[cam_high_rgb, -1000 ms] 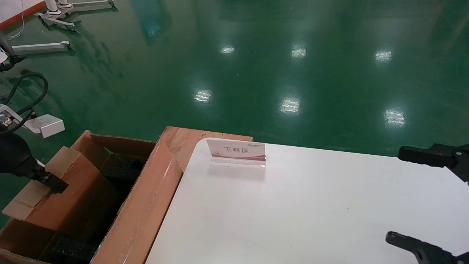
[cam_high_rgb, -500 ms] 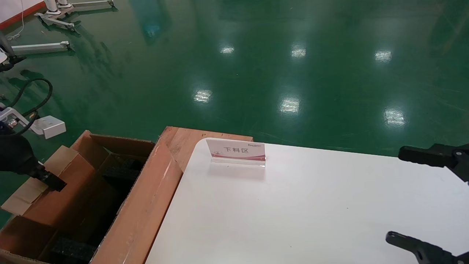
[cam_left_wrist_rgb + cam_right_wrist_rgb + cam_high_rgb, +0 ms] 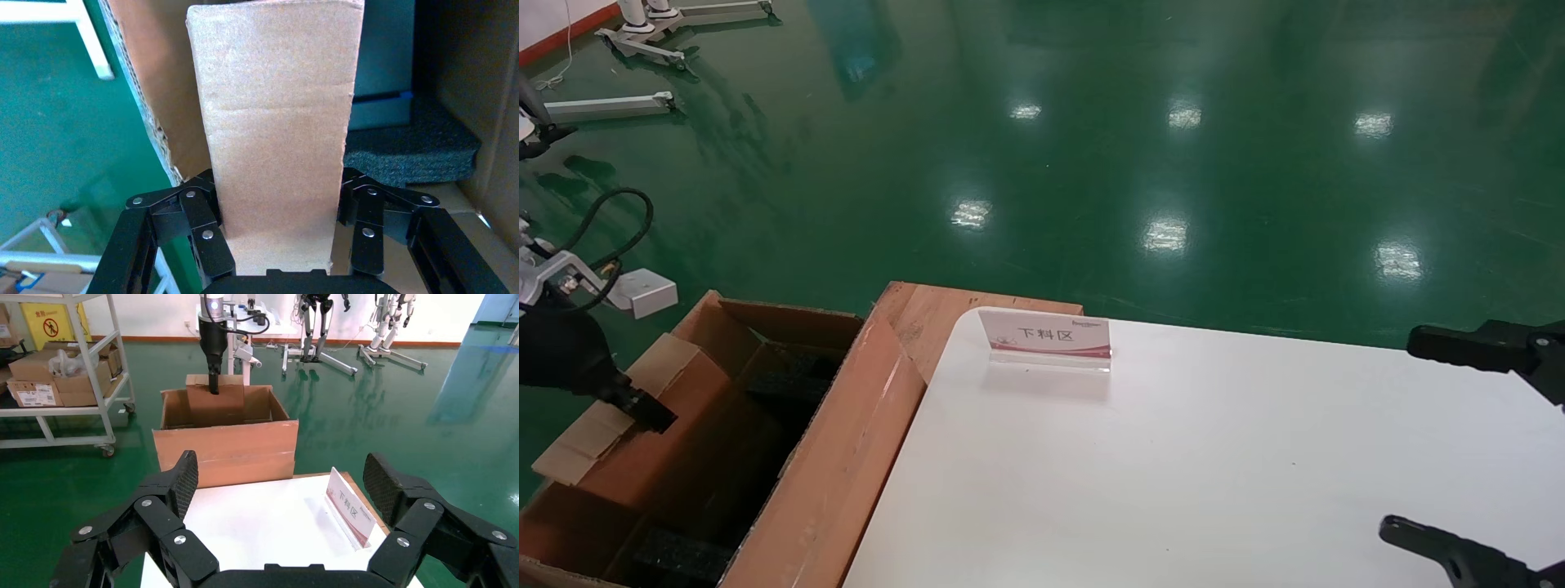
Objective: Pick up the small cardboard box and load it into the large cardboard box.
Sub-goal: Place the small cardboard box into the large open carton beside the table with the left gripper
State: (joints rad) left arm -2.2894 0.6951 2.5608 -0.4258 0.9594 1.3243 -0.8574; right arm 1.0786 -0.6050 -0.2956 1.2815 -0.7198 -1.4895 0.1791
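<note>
My left gripper [image 3: 641,407] is shut on the small cardboard box [image 3: 670,359] and holds it tilted over the far left side of the large cardboard box [image 3: 846,457]. In the left wrist view the jaws press both sides of the small box [image 3: 278,122], beside the carton wall [image 3: 150,92] and above black foam [image 3: 410,147]. The right wrist view shows the small box [image 3: 215,404] hanging partly inside the carton [image 3: 226,447]. My right gripper [image 3: 1442,445] is open and empty over the table's right edge; its own view shows the same [image 3: 281,478].
A white table [image 3: 1173,457] carries a small sign stand [image 3: 1046,335]. A reddish cardboard flap [image 3: 928,314] lies between the table and the carton's opening. A shelf cart [image 3: 61,373] with boxes stands beyond on the green floor.
My left arm has shifted slightly with the small box, down and sideways. The right arm has not moved.
</note>
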